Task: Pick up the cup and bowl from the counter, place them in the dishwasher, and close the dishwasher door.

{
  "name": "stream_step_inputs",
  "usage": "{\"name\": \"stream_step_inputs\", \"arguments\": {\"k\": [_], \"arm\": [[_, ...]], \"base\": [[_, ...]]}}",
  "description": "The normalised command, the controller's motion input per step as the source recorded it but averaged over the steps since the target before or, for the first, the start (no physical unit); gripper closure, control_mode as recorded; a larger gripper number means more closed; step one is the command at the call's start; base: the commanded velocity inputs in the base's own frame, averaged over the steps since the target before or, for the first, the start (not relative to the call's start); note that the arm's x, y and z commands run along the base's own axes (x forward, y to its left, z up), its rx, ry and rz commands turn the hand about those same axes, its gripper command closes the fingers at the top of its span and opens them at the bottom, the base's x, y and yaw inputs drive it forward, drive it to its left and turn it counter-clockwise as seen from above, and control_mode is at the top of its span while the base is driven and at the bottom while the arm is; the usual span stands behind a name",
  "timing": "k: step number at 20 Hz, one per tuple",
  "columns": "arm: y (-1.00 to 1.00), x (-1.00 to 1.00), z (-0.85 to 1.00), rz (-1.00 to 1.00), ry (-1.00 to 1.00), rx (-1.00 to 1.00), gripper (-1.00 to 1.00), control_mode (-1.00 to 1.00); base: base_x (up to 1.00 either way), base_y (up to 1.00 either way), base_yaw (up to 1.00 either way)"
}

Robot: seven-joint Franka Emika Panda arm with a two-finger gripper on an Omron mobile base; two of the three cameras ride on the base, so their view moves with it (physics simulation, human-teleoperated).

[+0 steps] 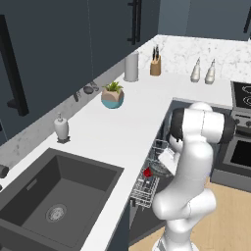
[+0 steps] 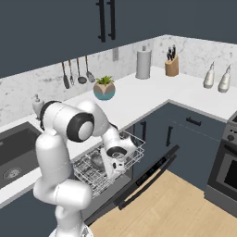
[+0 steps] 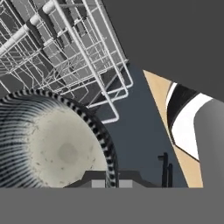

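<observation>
Gripper [image 2: 112, 172] hangs over the silver wire rack [image 2: 134, 150]; finger state cannot be told. Ribbed, dark metallic bowl [image 3: 48, 144] looms round and shallow. Red cup [image 1: 147, 172] sits in the rack.

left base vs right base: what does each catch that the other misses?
Left base: the cup sitting red in the rack, and the whole sink. Right base: the tool low over the rack, the open door, and hanging utensils. Both: the bowl over the rack, counter, plant pot, knife block, paper towel roll, two bottles.
</observation>
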Motion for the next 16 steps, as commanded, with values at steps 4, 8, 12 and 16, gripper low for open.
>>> {"name": "stream_step_inputs", "arguments": {"k": [4,8,12,16], "arm": [[0.39,0.35,-0.29,-0.13,0.24,0.16,1.0,-1.0],[0.3,0.17,-0.34,-0.21,0.26,0.11,1.0,-1.0],[0.25,0.16,-0.39,-0.23,0.21,0.08,1.0,-1.0],[0.2,0.23,-0.35,-0.24,0.13,0.01,1.0,-1.0]], "base": [[0.0,0.0,0.0],[0.0,0.0,0.0],[0.0,0.0,0.0],[0.0,0.0,0.0]]}}
